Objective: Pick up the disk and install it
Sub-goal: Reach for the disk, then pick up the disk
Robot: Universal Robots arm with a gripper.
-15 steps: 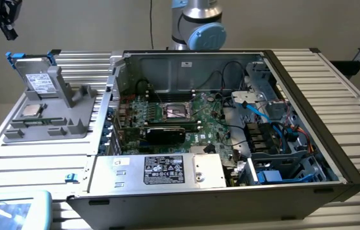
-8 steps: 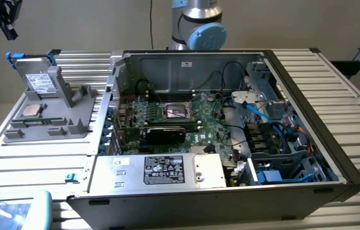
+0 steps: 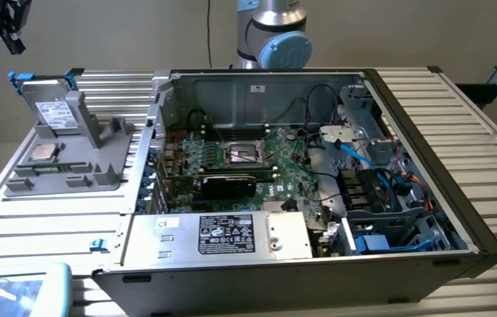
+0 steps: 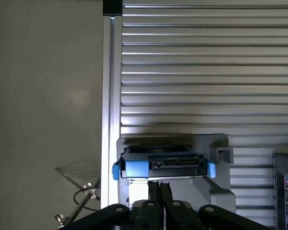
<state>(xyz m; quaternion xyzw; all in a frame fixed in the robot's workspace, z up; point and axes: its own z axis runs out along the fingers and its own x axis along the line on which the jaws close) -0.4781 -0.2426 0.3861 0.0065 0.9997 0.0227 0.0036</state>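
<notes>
A slatted aluminium tabletop [image 3: 464, 125] carries an open computer case [image 3: 258, 89], lying on its side with the motherboard [image 3: 248, 158] exposed. A silver power supply [image 3: 288, 234] with a black label sits at the case's near edge. At the exterior view's left, beside the case, stands a grey holder [image 3: 98, 175]. The disk [image 3: 55, 112], in its blue carrier, stands on end in that holder, leaning slightly; a square processor chip [image 3: 44, 152] lies flat just below it. The claw [image 3: 12, 43] hangs above the holder, apart from the disk, its fingers [image 4: 153, 191] pressed together on nothing.
</notes>
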